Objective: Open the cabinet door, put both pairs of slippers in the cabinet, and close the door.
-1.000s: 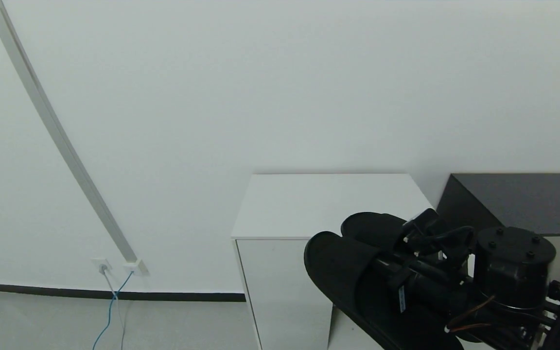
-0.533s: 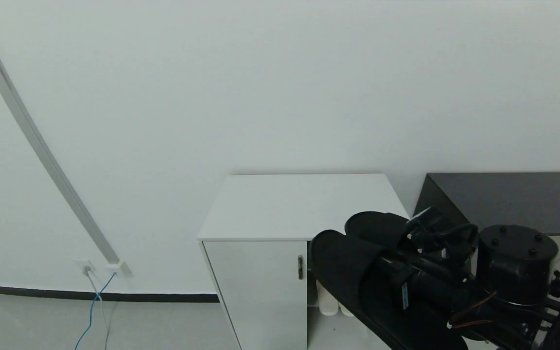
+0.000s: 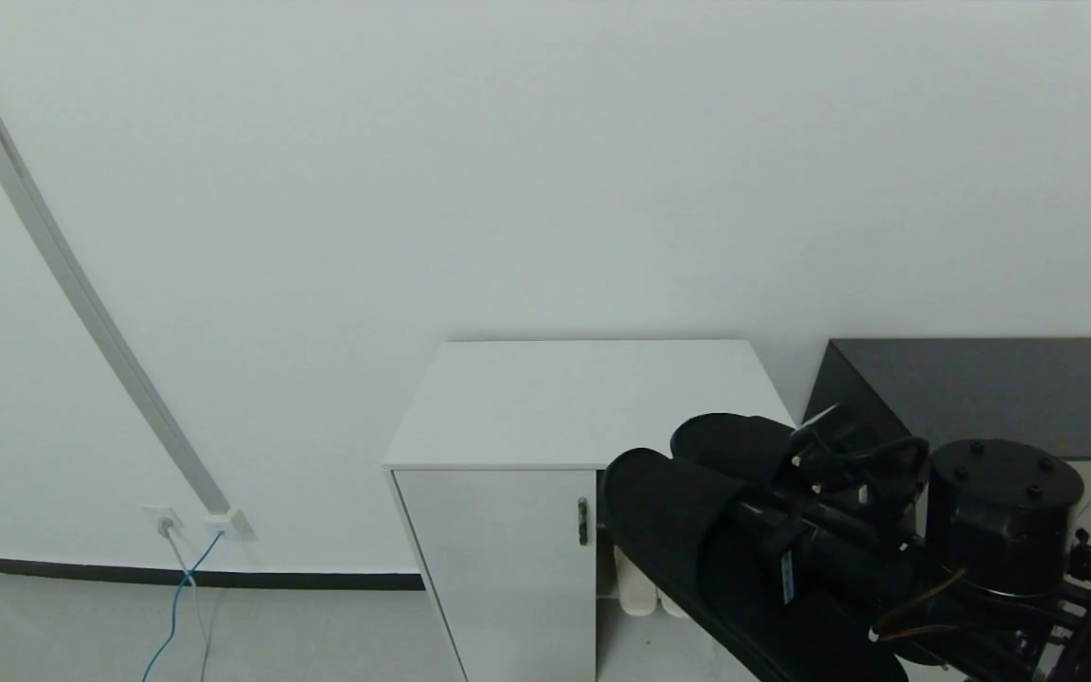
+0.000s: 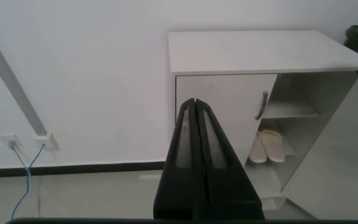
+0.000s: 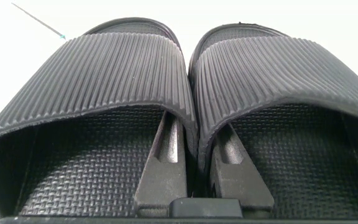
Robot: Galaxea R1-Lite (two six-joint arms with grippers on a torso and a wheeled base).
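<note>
If the black slippers (image 3: 688, 511) snag: held aloft before the cabinet (image 3: 583, 398); right fingers (image 5: 163, 168), one under each strap, clamped on the inner walls; shelf (image 4: 291, 111) or closed door (image 3: 508, 559) could strip the pair
Left fingers (image 4: 188, 149): pressed together; empty
Cabinet inside: right side open; pale slippers (image 4: 269, 146) under the shelf
Room: white wall (image 3: 508, 189); grey floor (image 3: 271, 635); cables (image 3: 171, 606)

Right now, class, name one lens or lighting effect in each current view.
Head view: the long grey wall conduit bows in a curve, a wide-lens distortion. Left wrist view: the open white cabinet is shaded inside, dimming the pale slippers. Right wrist view: bright white wall behind the black ribbed slippers.
</note>
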